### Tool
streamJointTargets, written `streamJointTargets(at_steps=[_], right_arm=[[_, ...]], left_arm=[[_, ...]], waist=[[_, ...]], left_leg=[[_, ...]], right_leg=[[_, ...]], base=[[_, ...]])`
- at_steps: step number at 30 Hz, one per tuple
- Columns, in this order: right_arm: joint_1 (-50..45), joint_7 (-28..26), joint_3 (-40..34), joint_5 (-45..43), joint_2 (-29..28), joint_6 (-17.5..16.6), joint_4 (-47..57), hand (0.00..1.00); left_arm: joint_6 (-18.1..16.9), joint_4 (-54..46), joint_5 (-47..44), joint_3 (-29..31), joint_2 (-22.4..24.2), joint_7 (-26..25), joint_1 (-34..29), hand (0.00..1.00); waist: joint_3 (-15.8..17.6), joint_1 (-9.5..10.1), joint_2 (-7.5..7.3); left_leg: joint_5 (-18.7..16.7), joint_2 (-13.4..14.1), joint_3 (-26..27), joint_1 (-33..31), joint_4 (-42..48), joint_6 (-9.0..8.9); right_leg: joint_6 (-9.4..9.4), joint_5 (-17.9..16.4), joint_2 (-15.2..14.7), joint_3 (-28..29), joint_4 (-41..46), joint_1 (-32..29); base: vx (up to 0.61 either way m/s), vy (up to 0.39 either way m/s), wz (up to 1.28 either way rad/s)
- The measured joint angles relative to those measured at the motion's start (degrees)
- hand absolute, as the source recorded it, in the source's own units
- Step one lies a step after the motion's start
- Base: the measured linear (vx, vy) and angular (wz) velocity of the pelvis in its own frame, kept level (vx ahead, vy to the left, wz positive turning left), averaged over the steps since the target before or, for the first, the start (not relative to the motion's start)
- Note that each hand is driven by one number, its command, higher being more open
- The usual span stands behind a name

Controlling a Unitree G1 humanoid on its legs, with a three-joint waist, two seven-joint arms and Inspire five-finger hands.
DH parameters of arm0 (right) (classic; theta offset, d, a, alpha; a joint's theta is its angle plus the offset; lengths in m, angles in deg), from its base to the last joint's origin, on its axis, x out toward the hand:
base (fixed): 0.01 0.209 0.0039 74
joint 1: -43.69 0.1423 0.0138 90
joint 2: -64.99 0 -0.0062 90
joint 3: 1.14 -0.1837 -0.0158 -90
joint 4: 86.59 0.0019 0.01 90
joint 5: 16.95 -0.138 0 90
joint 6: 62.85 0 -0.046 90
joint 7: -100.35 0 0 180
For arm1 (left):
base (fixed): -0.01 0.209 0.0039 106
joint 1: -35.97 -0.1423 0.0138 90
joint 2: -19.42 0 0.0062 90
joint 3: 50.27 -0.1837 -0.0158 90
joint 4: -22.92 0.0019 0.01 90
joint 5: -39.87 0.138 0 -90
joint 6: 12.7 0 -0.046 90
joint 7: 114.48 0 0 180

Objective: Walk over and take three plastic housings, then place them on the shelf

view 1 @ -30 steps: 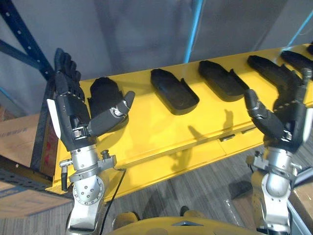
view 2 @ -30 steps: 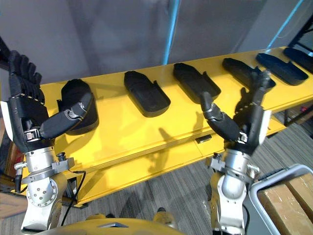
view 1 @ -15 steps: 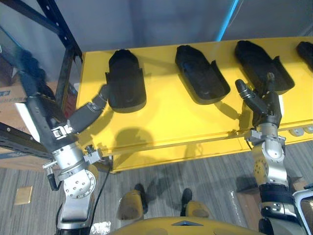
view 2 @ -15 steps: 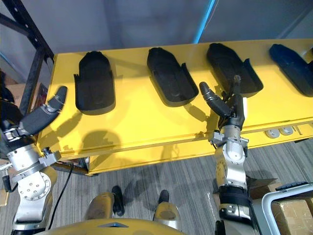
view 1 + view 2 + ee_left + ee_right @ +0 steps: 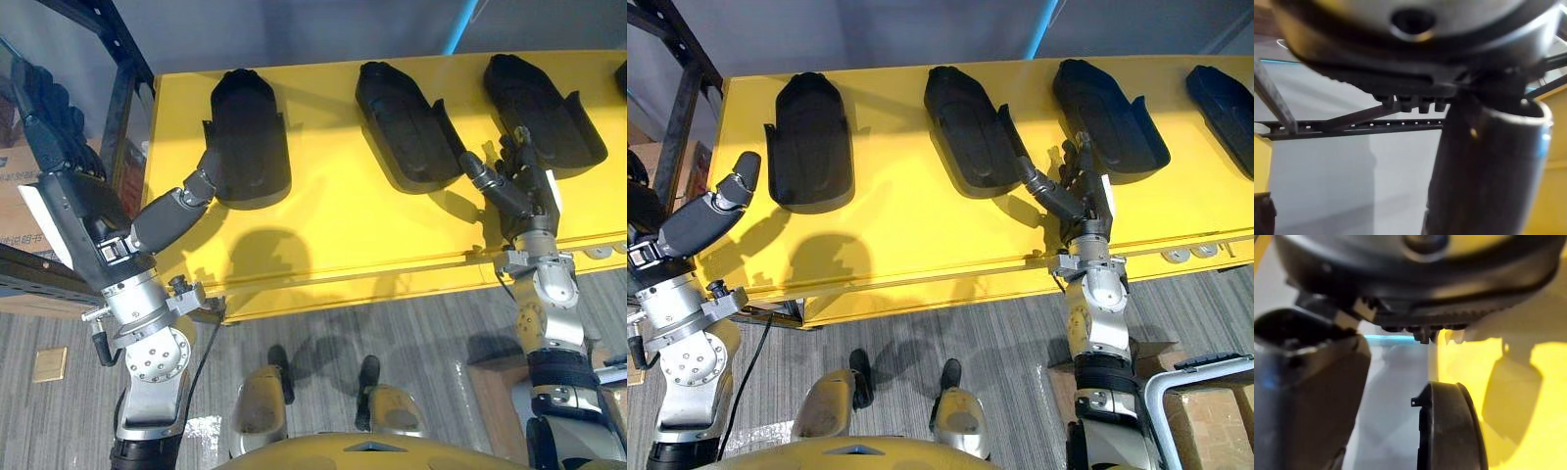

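The yellow bench [image 5: 323, 235] carries black plastic housings [image 5: 404, 122] in a row, set apart from one another. The left hand [image 5: 73, 211] is raised near the leftmost housing [image 5: 250, 137], its fingers [image 5: 44, 108] straight and released, grasping nothing. The right hand [image 5: 519, 191], also released, stands just beside the third housing [image 5: 534, 113].

Warehouse or factory storeroom, dark steel racking [image 5: 110, 39], yellow shelf [image 5: 323, 225], cardboard box [image 5: 1215, 428].

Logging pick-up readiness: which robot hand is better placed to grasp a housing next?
Right, probably. The right robot hand is open over the yellow surface, just short of the near end of a black housing. The left robot hand hangs off the surface's end, beside the leftmost housing.
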Motion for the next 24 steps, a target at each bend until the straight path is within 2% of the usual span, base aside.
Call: streamJointTargets(at_steps=[7, 13, 20, 24], right_arm=[[1.42, -3.05, 0.76, -1.74, 0.23, -1.49, -1.58, 1.0], [1.35, -3.3, 1.68, -2.13, 0.25, -2.72, -1.43, 1.0], [-0.62, -3.95, 3.06, -2.06, -0.16, -3.54, 2.01, 1.0], [-0.82, -6.07, 4.66, -1.92, -0.83, -3.62, 4.25, 1.0]], left_arm=[[0.0, 0.11, -0.22, 0.05, -0.99, 2.52, 2.15, 1.0], [-0.01, 0.32, -0.55, 0.02, -1.0, 4.8, 2.15, 1.0], [-0.01, 0.32, -0.55, -0.01, -1.0, 6.64, 2.38, 1.0], [-0.01, 0.36, -0.47, -0.05, -1.0, 7.42, 3.68, 1.0]], waist=[[1.19, -0.55, -0.27], [1.22, -0.71, -0.27], [1.66, -0.66, -0.41], [2.83, -0.7, -0.7]], left_leg=[[0.41, 0.03, 0.01, 0.24, -0.55, -0.18], [0.46, 0.09, 0.0, 0.24, -0.82, -0.25], [0.47, 0.1, -0.2, 0.24, -1.03, -0.26], [0.48, 0.12, -0.42, 0.3, -1.04, -0.28]], right_leg=[[-0.2, 0.15, 0.11, -0.04, 0.06, -0.02], [-0.22, 0.15, 0.27, -0.03, -0.08, -0.03], [-0.19, 0.16, 0.38, -0.18, -0.16, -0.01], [-0.1, 0.23, 0.44, -0.21, -0.1, 0.07]], base=[[0.0, 0.0, 0.0], [0.0, 0.0, 0.0], [0.0, 0.0, 0.0], [0.0, 0.0, 0.0]])
